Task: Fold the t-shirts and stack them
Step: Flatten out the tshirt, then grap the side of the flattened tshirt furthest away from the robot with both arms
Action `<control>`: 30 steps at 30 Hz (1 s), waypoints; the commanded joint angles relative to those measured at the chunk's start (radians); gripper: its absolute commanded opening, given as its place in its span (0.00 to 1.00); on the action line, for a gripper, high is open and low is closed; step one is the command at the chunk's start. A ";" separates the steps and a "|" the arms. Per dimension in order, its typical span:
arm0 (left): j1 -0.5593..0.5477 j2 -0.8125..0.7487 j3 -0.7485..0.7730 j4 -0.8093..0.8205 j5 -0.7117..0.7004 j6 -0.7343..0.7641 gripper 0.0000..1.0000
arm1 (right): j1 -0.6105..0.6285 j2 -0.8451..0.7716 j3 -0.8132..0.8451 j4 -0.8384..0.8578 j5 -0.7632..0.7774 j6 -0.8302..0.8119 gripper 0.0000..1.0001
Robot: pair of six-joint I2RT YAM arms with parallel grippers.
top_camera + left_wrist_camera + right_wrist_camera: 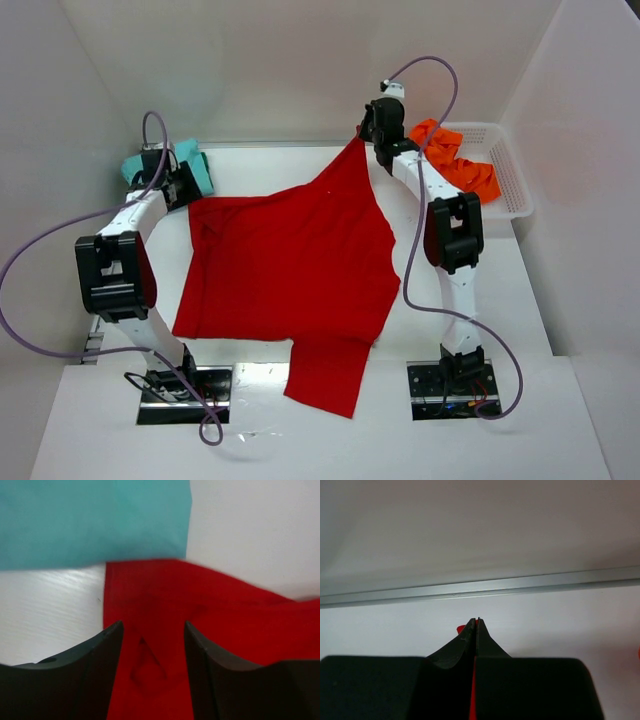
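Observation:
The red t-shirt [290, 270] lies spread over the middle of the table, one part hanging over the near edge. My right gripper [365, 135] is shut on its far right corner and holds it lifted; red cloth shows between the closed fingers in the right wrist view [476, 625]. My left gripper [185, 190] is open over the shirt's far left corner, its fingers astride the red cloth [150, 645]. The teal t-shirt [185, 165] lies folded at the far left, just beyond that corner; it also shows in the left wrist view [90, 520]. The orange t-shirt [455, 160] sits crumpled in the basket.
A white mesh basket [505, 165] stands at the far right. White walls enclose the table, with a metal rail [480, 587] along the back wall. Cables loop from both arms.

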 commanded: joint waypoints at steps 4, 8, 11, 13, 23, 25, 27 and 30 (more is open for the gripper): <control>0.000 -0.028 -0.078 -0.035 0.087 -0.099 0.56 | -0.031 0.022 0.095 -0.008 0.011 0.004 0.00; 0.000 0.017 -0.087 -0.010 -0.031 -0.151 0.53 | -0.031 0.022 0.095 -0.017 -0.009 0.004 0.00; 0.000 0.066 -0.078 0.016 -0.065 -0.171 0.53 | -0.031 0.022 0.085 -0.017 -0.009 0.004 0.00; 0.000 0.076 -0.064 0.025 -0.089 -0.171 0.53 | -0.031 0.022 0.085 -0.017 -0.009 -0.007 0.00; 0.000 0.177 0.011 0.090 -0.146 -0.160 0.53 | -0.031 0.003 0.052 -0.008 0.000 -0.025 0.00; 0.000 0.177 0.025 0.099 -0.155 -0.160 0.53 | -0.031 0.003 0.043 -0.008 0.000 -0.025 0.00; 0.000 0.177 0.025 0.110 -0.165 -0.160 0.53 | -0.031 0.003 0.043 -0.008 0.000 -0.025 0.00; 0.000 0.198 0.035 0.120 -0.178 -0.151 0.53 | -0.031 0.003 0.043 -0.008 0.000 -0.025 0.00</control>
